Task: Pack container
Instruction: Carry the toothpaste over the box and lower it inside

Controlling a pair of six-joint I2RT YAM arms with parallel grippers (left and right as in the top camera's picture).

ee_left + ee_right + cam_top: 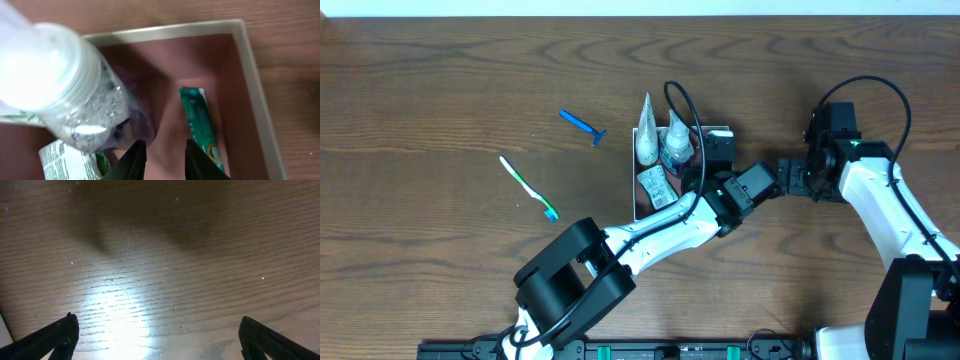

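The container (722,129) is a shallow box with white walls (250,55) and a reddish-brown inside. In it are a clear bottle (55,85) with a white cap, a green sachet (200,122) and a printed white packet (62,160). From overhead, a white tube (646,130) and the clear bottle (676,142) lean at its far end. My left gripper (162,156) hangs inside the box beside the bottle, its jaws slightly apart with only the box floor between them. My right gripper (788,178) is open wide over bare wood (160,330), right of the box.
A blue razor (583,126) and a white toothbrush with a green-blue head (528,187) lie on the wooden table, left of the box. The left arm (660,230) crosses the table in front of the box. A black cable (685,110) loops over the box.
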